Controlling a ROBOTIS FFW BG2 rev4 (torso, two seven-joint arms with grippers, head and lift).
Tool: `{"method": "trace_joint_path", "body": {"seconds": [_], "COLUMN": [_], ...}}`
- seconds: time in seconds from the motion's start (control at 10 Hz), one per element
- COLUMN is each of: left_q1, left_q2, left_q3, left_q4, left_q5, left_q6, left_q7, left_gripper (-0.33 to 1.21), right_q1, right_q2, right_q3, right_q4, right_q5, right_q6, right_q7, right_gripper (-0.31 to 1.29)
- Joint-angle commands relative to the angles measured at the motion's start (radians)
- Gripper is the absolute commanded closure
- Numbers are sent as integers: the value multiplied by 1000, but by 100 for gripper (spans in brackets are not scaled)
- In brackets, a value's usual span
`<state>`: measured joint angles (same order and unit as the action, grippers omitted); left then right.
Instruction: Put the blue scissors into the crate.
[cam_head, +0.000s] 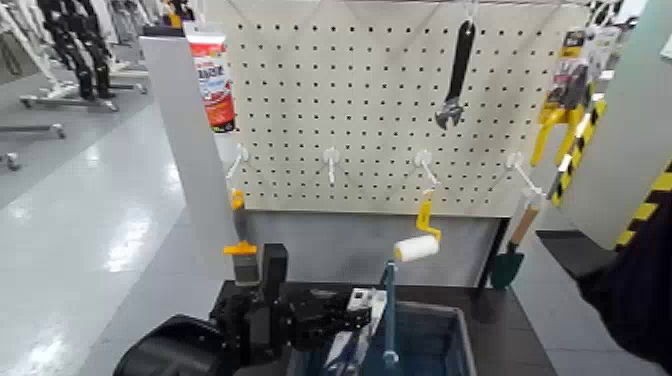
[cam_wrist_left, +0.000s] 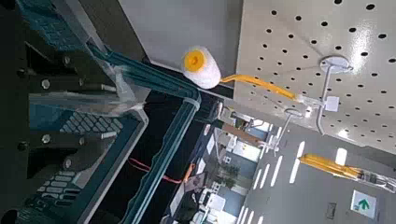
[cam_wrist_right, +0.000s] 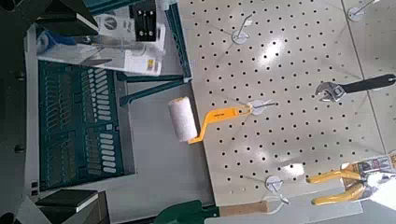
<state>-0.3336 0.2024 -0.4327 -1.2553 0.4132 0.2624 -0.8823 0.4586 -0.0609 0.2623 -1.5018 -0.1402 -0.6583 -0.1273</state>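
The blue scissors (cam_head: 356, 322), on their white retail card, are held in my left gripper (cam_head: 335, 312), which is opening to let go of the card just above the near left part of the crate (cam_head: 445, 340). The crate is grey-blue with a blue upright handle post (cam_head: 388, 310). In the right wrist view the card (cam_wrist_right: 110, 51) with its blue handles lies over the crate's slatted wall (cam_wrist_right: 79, 121), and the left gripper (cam_wrist_right: 143, 19) is at the card's end. In the left wrist view the card (cam_wrist_left: 98, 101) runs beside the crate rim (cam_wrist_left: 166, 159). My right gripper (cam_wrist_right: 70, 105) is open and empty, held off to the right.
A pegboard (cam_head: 380, 110) stands behind the crate. On it hang a black wrench (cam_head: 456, 75), yellow-handled pliers (cam_head: 560, 105), a paint roller (cam_head: 418, 245), a trowel (cam_head: 512, 250), a brush (cam_head: 243, 255) and a tube (cam_head: 213, 80). My right arm (cam_head: 630, 290) is at the right edge.
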Motion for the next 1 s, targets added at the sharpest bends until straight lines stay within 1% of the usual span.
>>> {"method": "trace_joint_path", "body": {"seconds": [0.1,0.4,0.5,0.7,0.9,1.0], "left_q1": [1,19,42,80,171,231], "left_q2": [0,-1,0,2,3,-11], "left_q3": [9,22,40,71,131,184], "left_q4": [-9,-23,-58,-101,-181,-234], "left_q5": [-1,-4,-19,-62,-109,-175], "left_q6": [-8,-45,-55,-60,-107,-127], "left_q7": [-1,22,60,88,192,244], "left_gripper": [1,1,1,1,2,2], "right_q1": [0,2,3,5,18,23], "right_q2": [0,0,-4,-5,-10,-7], "right_q3": [-2,-2,-2,-3,-8,-12], "right_q4": [0,2,-2,-6,-32,-38], "right_q5": [-1,-6,-6,-6,-6,-6], "right_q6": [-1,-7,-6,0,35,42], "right_q7": [0,2,3,3,-2,-5], "right_gripper": [8,8,8,8,8,8]}}
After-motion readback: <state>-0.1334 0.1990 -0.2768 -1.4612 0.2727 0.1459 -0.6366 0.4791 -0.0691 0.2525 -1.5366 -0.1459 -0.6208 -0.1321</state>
